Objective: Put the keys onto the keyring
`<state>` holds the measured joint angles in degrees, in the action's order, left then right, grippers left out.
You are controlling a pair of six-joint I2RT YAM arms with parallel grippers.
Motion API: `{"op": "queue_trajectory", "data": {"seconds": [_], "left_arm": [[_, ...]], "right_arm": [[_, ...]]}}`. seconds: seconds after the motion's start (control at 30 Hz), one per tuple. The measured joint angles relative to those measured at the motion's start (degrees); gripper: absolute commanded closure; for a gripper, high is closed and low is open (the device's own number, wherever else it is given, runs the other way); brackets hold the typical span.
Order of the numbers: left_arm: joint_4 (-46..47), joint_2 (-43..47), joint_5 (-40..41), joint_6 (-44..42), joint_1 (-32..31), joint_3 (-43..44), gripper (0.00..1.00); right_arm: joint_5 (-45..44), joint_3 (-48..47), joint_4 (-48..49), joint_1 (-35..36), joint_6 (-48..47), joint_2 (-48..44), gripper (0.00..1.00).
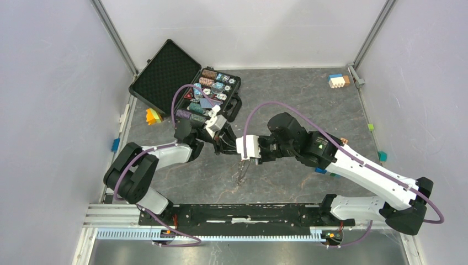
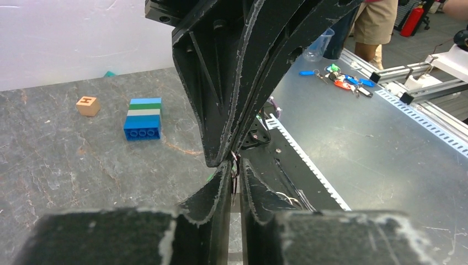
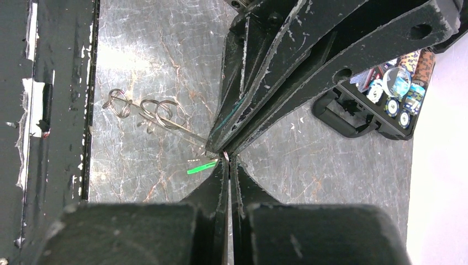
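My two grippers meet tip to tip above the middle of the table. The left gripper (image 1: 227, 147) (image 2: 235, 164) is shut on a thin grey wire loop, the keyring (image 2: 235, 179), which stands edge-on between its fingers. The right gripper (image 1: 238, 152) (image 3: 228, 160) is shut, and a sliver of metal shows at its very tips; it looks like the same ring. A green-headed key (image 3: 201, 167) pokes out beside those tips. Thin metal loops trail from the meeting point. How they join the ring is hidden.
An open black case (image 1: 212, 91) of coloured items sits at the back left, with an orange and yellow block (image 1: 152, 116) beside it. Stacked blocks (image 1: 338, 80) lie at the back right. The arms' base rail (image 1: 237, 212) runs along the near edge.
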<state>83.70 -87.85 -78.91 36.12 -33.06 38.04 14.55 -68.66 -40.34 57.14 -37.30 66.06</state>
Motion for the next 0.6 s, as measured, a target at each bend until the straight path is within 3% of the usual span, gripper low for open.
{"op": "queue_trajectory", "data": {"seconds": [0.13, 0.47, 0.6], "left_arm": [[0.0, 0.0, 0.0, -0.6, 0.1, 0.0, 0.97], [0.1, 1.2, 0.8, -2.0, 0.1, -1.6, 0.98], [0.1, 2.1, 1.9, -2.0, 0.1, -2.4, 0.98]], "right_arm": [[0.5, -0.2, -0.1, -0.1, 0.0, 0.0, 1.00], [1.5, -0.2, -0.2, -0.3, -0.3, 0.3, 1.00], [1.7, -0.2, 0.0, -0.3, -0.7, 0.3, 0.90]]}}
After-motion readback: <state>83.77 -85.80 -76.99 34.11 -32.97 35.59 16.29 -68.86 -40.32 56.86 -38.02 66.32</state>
